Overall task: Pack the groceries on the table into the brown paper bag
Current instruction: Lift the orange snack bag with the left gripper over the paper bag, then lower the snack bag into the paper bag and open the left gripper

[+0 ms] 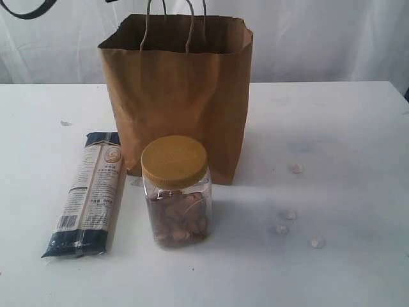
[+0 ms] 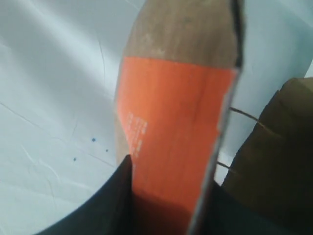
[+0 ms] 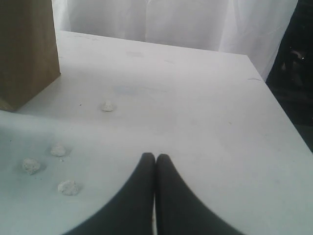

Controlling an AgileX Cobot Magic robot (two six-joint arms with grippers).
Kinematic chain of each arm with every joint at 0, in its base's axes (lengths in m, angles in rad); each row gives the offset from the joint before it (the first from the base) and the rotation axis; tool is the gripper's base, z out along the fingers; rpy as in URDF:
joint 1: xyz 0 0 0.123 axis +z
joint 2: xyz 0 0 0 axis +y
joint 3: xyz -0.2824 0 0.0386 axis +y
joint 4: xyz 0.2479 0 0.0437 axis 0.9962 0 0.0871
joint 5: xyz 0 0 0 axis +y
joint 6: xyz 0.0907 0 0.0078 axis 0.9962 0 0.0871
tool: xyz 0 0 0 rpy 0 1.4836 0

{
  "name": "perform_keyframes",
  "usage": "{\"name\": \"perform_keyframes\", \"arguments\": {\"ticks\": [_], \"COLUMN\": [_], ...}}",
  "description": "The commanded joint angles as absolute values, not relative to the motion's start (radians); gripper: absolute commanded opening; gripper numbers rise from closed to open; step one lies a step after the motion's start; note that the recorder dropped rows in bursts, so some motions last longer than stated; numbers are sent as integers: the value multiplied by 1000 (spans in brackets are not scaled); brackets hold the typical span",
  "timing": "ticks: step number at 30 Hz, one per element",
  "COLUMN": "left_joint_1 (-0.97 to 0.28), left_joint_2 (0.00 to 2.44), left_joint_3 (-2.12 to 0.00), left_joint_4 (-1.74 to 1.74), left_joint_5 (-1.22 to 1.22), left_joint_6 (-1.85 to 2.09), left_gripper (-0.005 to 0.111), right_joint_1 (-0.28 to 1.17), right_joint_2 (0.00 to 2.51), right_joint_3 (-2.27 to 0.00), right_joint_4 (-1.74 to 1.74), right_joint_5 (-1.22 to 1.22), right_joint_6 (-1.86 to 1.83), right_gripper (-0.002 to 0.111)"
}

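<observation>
The brown paper bag (image 1: pixel 176 96) stands open at the back middle of the table (image 1: pixel 339 128). A clear yellow-lidded jar (image 1: pixel 176 192) stands right in front of it. The long navy-beige pasta packet (image 1: pixel 89 192) lies flat to the left. Neither gripper shows in the exterior view. In the left wrist view my left gripper (image 2: pixel 171 171) is shut on the brown-orange pouch (image 2: pixel 176 112), held in the air with the bag (image 2: pixel 279 161) and its cord handles close beside it. My right gripper (image 3: pixel 155 155) is shut and empty, low over the bare table (image 3: pixel 195 98).
Small white crumbs (image 1: pixel 295 168) lie scattered right of the bag, and show too as crumbs (image 3: pixel 108 105) ahead of my right gripper. A corner of the bag (image 3: pixel 24 49) stands beyond them. White curtain hangs behind the table; the table's right edge (image 3: pixel 274 103) drops to dark floor.
</observation>
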State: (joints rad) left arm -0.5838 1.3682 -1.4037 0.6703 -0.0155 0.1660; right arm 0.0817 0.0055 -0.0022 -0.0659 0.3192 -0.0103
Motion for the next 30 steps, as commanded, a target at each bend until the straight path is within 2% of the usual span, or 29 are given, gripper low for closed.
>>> {"name": "perform_keyframes", "arguments": {"ticks": [1,16,30], "left_joint_1": [-559,-559,-559], "left_joint_2": [1387,1516,1535], "left_joint_3": [-1420,-1420,-1420], "left_joint_4": [678,625,625], "left_joint_5": [-77,-144,0], "left_joint_6": [151,-79,-279], "left_gripper": [0,0,0], "right_joint_1": [78,78,78], "right_joint_2": [0,0,0], "right_joint_3": [0,0,0], "right_joint_4": [-71,-71,-71], "right_joint_5": [313,313,313], "right_joint_6": [-23,-23,-23], "right_gripper": [0,0,0]}}
